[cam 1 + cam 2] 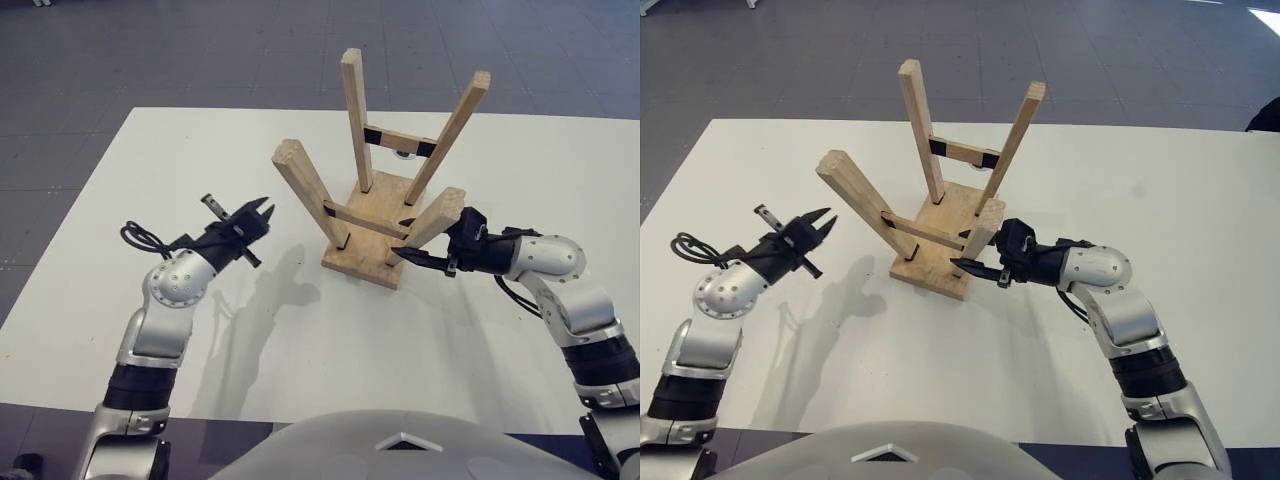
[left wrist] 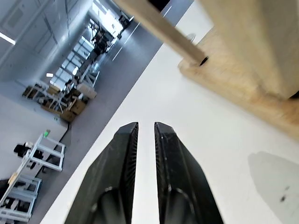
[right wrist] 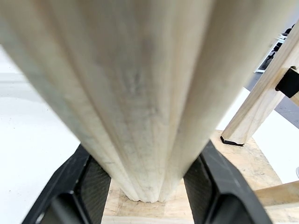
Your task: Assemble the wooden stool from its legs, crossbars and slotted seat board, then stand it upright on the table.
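On the white tabletop, the stool looks almost all built, but it is upside down. The seat board lies flat on the tabletop, a little past the middle toward 12 o'clock, and the legs poke up from it.

I count one seat board, four legs and two crossbars. From the middle of the board, the far-left leg is at 11 o'clock, the far-right leg at 1 o'clock, the near-left leg at 8 o'clock and the near-right leg at 4 o'clock. All four lean outward. The far crossbar joins the two far legs. The near crossbar joins the two near legs, nearly halfway up them.

I think the putting-together part is done or nearly done. I cannot tell if every leg sits all the way down in its slot. The big job left is to flip the stool over and stand it on its legs.

The right end effector is at 4 o'clock from the board and is clenched around the near-right leg, close to its bottom end. The left end effector hangs above the tabletop at 9 o'clock, apart from the stool. It is nearly clenched, with only a thin gap, and holds nothing.
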Controlling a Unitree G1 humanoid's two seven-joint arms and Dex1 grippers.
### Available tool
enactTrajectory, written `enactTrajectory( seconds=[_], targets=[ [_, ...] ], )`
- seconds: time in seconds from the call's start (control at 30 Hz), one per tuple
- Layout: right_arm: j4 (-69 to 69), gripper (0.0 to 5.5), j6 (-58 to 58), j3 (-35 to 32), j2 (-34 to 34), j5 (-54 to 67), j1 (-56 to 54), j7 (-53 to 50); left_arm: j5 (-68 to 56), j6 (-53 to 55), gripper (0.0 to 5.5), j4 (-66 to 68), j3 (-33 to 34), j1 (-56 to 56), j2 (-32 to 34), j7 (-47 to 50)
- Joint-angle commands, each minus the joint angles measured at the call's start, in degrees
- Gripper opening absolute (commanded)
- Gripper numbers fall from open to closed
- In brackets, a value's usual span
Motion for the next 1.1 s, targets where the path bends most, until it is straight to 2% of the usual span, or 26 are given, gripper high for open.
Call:
enactTrajectory(
  seconds=[0.03, 0.13, 0.3, 0.47, 0.63, 1.1],
  targets=[
    [2.2, 2.03, 5.4, 3.1, -0.9, -2.4, 3.2, 1.1, 4.8, -4.0, 0.64, -4.4, -5.2, -4.0, -0.5, -0.2],
    [2.4, 2.03, 5.4, 3.0, -0.7, -2.4, 3.1, 1.0, 7.4, -8.6, 0.64, -4.1, -7.9, -9.4, -1.2, 0.2],
    [2.4, 2.03, 5.5, 2.8, -0.8, -2.2, 3.3, 0.7, 7.6, -11.3, 0.64, -1.8, -7.9, -7.3, 1.2, -0.6],
    [2.9, 2.03, 5.6, 2.9, -1.0, -2.6, 2.8, 0.4, 6.5, -8.9, 0.64, 6.4, -5.0, -4.7, 4.2, -1.3],
    [3.9, 2.03, 3.7, 3.3, -1.8, -5.5, 1.6, -0.9, 3.5, -2.5, 0.64, 15.7, -2.7, -3.0, 3.0, -1.1],
    [3.1, 2.03, 4.1, 2.4, -2.2, -6.2, 0.0, -2.6, 1.2, 1.4, 0.64, 16.5, -2.9, -4.3, 0.3, -0.3]
  ],
)
